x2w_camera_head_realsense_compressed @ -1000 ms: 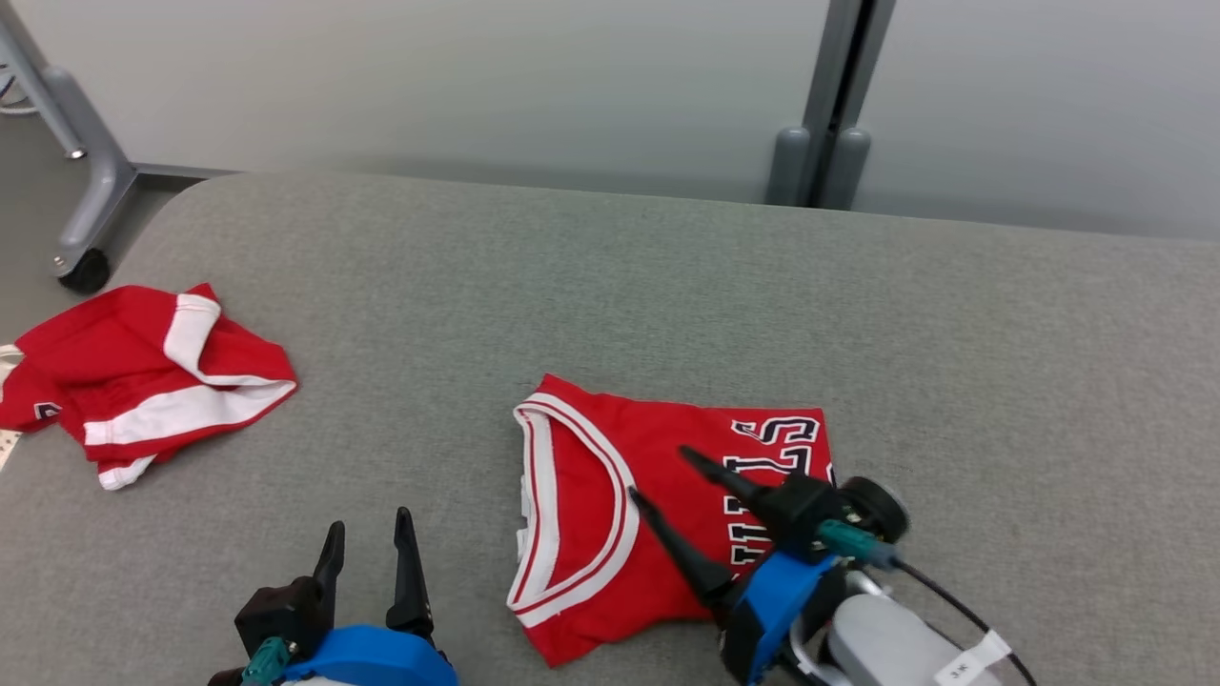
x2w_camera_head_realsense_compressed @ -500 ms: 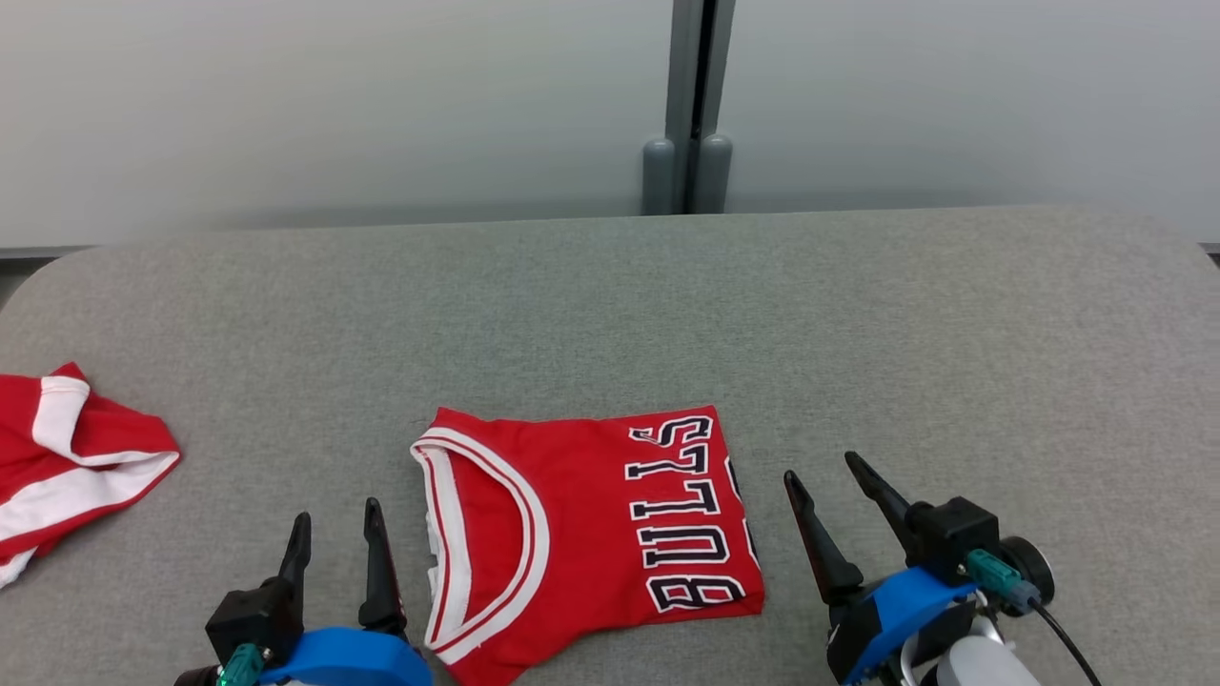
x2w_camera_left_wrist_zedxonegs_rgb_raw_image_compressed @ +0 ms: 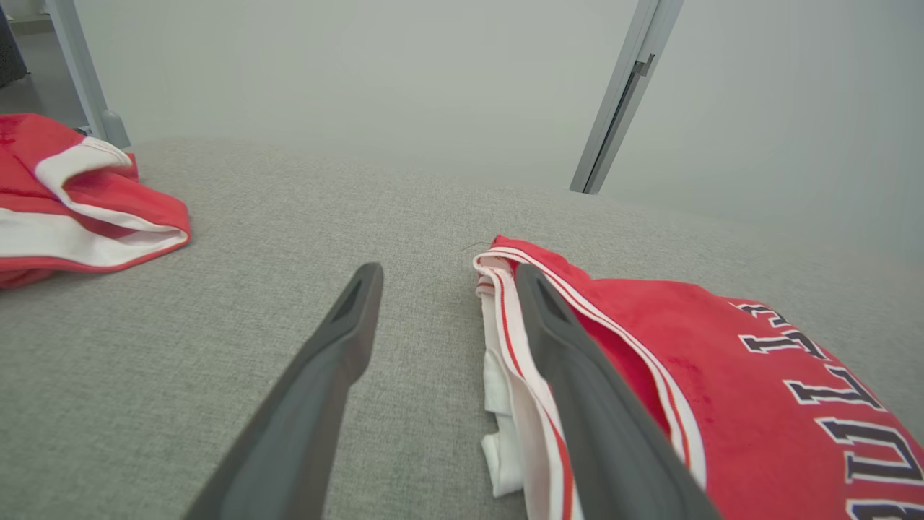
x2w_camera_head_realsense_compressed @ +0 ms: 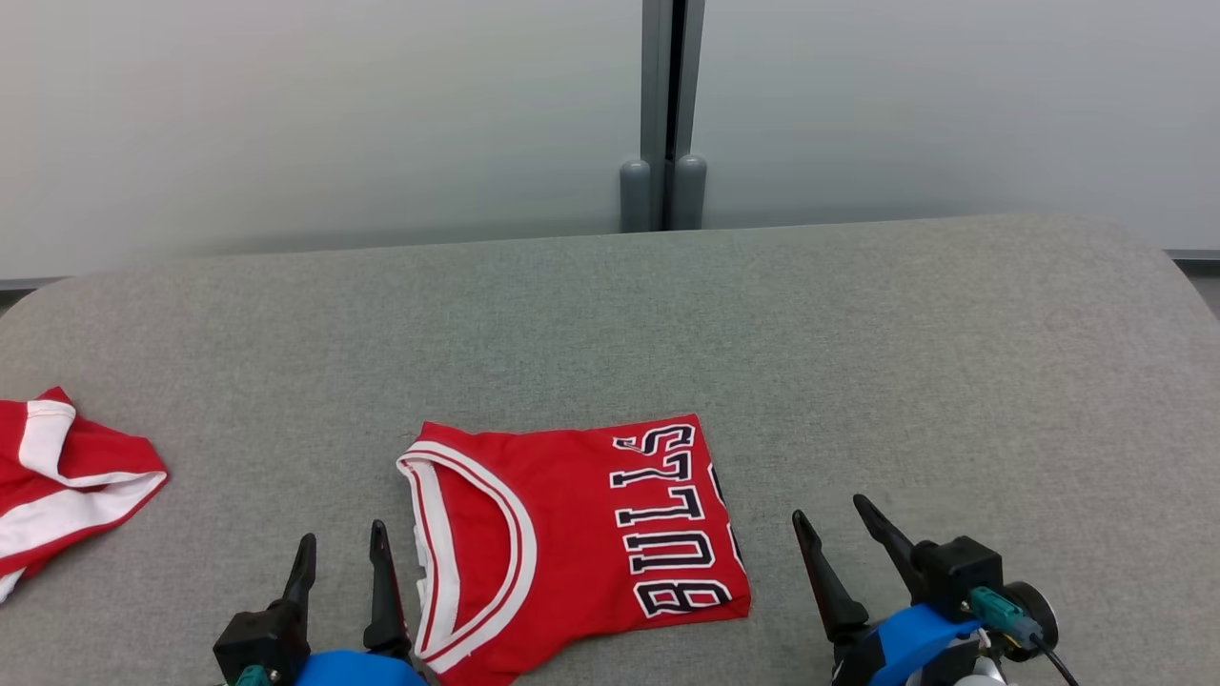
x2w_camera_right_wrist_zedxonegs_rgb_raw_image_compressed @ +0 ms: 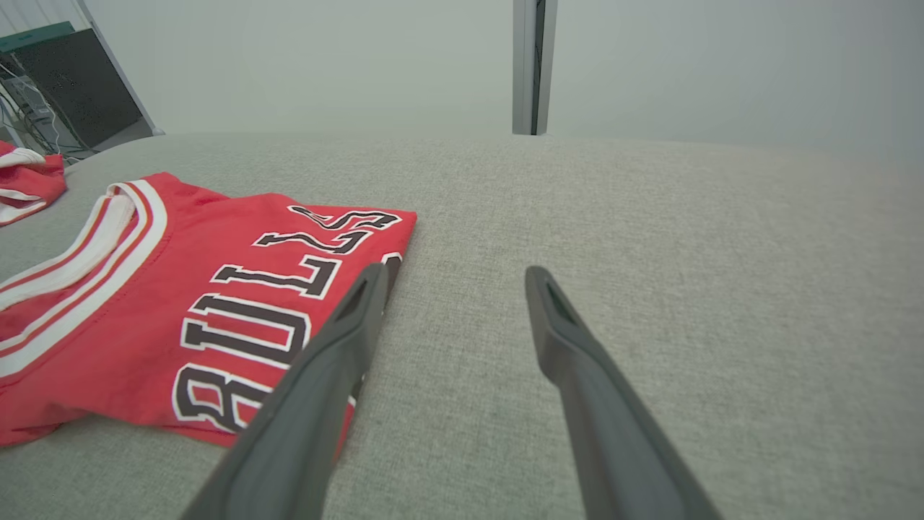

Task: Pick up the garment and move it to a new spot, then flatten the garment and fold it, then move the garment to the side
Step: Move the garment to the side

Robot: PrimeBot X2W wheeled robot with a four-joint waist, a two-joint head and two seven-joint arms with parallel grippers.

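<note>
A folded red jersey (x2w_camera_head_realsense_compressed: pixel 572 534) with white trim and black BULLS lettering lies flat on the grey table (x2w_camera_head_realsense_compressed: pixel 858 362), near its front edge. My left gripper (x2w_camera_head_realsense_compressed: pixel 343 548) stands open just left of the jersey's neckline, empty. In the left wrist view the jersey (x2w_camera_left_wrist_zedxonegs_rgb_raw_image_compressed: pixel 722 375) lies beside and behind the right finger of the left gripper (x2w_camera_left_wrist_zedxonegs_rgb_raw_image_compressed: pixel 447 278). My right gripper (x2w_camera_head_realsense_compressed: pixel 831 510) is open and empty, just right of the jersey's lettered edge. The right wrist view shows the jersey (x2w_camera_right_wrist_zedxonegs_rgb_raw_image_compressed: pixel 180 303) to the left of the right gripper (x2w_camera_right_wrist_zedxonegs_rgb_raw_image_compressed: pixel 455 278), whose fingers rest over bare table.
A second red garment with white stripes (x2w_camera_head_realsense_compressed: pixel 57 476) lies crumpled at the table's left edge, also seen as the crumpled garment (x2w_camera_left_wrist_zedxonegs_rgb_raw_image_compressed: pixel 65 195). A grey wall with a vertical post (x2w_camera_head_realsense_compressed: pixel 662 114) stands behind the table. Bare table stretches to the right and back.
The right gripper has come off the jersey and now sits to its right, open. The camera view has shifted, so the crumpled garment lies further left in the picture.
</note>
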